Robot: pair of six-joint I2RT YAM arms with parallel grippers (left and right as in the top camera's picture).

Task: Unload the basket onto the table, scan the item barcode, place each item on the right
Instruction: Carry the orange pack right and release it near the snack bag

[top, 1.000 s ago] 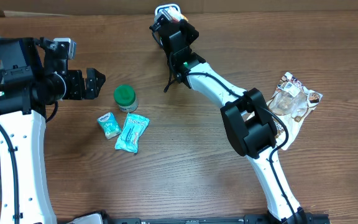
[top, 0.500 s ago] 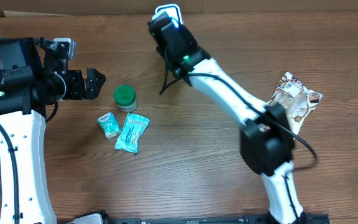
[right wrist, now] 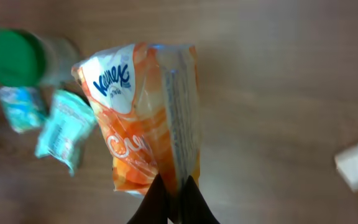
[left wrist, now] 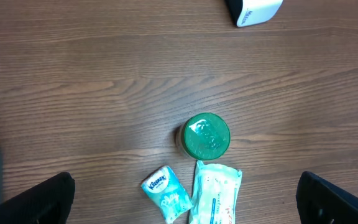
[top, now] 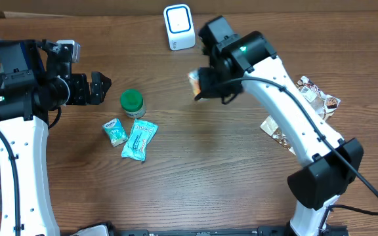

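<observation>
Idling, my left gripper (top: 101,88) hangs spread near the green-lidded jar (top: 132,101); moving away from the scanner (top: 178,26), my right gripper (top: 204,84) pinches the orange tissue pack (right wrist: 145,118) aloft. Next, I judge: turn its barcode toward the scanner.

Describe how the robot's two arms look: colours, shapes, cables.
The left arm and right arm have white links and bulky black joint housings, with black cables alongside. The left end effector is black; the right end effector is dark too. A small green light shows near the right wrist.
</observation>
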